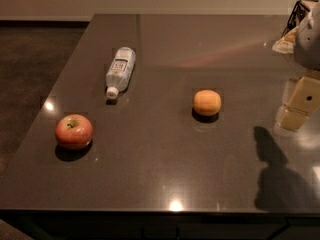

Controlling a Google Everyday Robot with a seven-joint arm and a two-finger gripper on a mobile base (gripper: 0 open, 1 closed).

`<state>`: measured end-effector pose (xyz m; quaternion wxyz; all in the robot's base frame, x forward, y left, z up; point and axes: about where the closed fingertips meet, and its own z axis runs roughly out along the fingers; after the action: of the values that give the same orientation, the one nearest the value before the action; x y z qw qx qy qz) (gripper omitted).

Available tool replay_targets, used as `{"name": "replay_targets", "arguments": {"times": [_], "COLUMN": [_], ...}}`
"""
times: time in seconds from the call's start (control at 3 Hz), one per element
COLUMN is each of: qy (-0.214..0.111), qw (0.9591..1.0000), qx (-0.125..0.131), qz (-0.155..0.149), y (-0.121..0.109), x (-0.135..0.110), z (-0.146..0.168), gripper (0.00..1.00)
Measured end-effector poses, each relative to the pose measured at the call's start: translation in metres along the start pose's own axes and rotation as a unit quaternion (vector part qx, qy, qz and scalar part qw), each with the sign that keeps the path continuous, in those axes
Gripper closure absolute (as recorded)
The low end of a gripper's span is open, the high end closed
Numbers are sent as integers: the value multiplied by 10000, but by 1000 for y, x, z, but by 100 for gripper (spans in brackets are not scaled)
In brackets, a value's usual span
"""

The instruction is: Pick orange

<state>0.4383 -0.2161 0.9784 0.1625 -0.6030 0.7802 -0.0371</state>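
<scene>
The orange [207, 102] is a small, round, slightly flattened yellow-orange fruit lying on the dark table [165, 169] a little right of the middle. My gripper [296, 108], with pale cream parts, hangs at the right edge of the view above the table. It is to the right of the orange, well apart from it and holding nothing that shows. Its shadow falls on the table in front of it.
A red apple [74, 131] lies near the table's front left. A clear plastic water bottle [120, 70] lies on its side at the back left. A wire rack with wrapped items [295, 26] stands at the back right. The floor drops off left of the table.
</scene>
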Motion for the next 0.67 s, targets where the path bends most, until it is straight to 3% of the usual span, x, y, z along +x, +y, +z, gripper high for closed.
{"name": "replay_targets", "arguments": {"times": [0.67], "qy": [-145], "qw": [9998], "qx": [-29], "qz": [96], "y": [-5], "x": [-11], "z": [6], "gripper": [0]}}
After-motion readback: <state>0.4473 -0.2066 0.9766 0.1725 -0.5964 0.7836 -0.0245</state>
